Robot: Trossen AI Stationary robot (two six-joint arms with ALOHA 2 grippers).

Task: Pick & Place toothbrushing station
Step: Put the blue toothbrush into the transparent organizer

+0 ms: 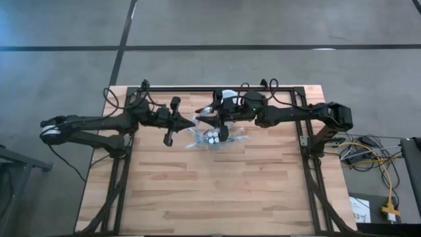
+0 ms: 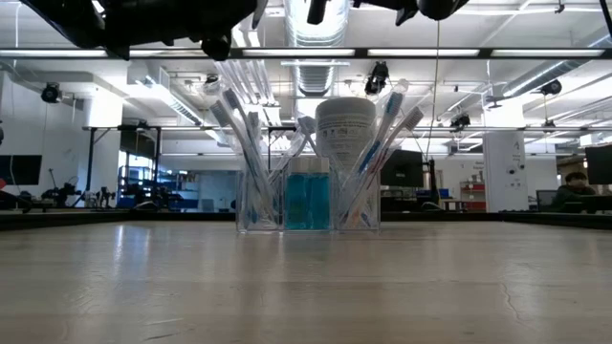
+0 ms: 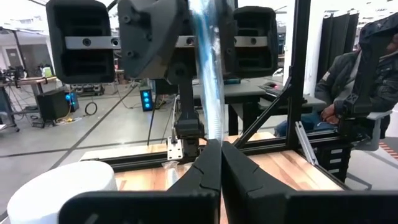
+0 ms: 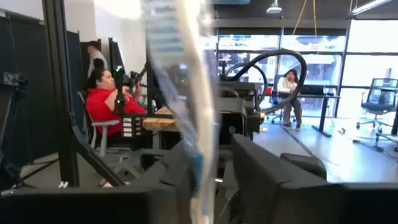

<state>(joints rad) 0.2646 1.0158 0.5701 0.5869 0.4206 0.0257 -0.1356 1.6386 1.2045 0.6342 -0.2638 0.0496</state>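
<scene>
The station stands at the middle of the table's far half [image 1: 214, 137]. It is a clear holder [image 2: 260, 203] with teal tubes [image 2: 307, 201] and slanting toothbrushes [image 2: 239, 124], with a white tub behind it. Above it, my left gripper [image 3: 216, 165] is shut on one wrapped pale blue toothbrush [image 3: 208, 74]. My right gripper [image 4: 208, 174] faces it from the table's right. Its fingers stand close on either side of the same toothbrush [image 4: 180, 81], with a narrow gap still showing. My left gripper pinches the toothbrush's shaft [image 3: 214, 134] between its two fingers. The fingers lie level, coming from the table's left, across the brush. The brush stands upright and rises above the fingers, held in the air over the station. Its lower end is hidden by the fingers.
A black frame rail [image 1: 217, 89] runs along the table's far edge behind both grippers. Bare wood [image 1: 210, 191] lies toward the near edge. People sit beyond the table [image 4: 106, 106] [image 3: 348, 93].
</scene>
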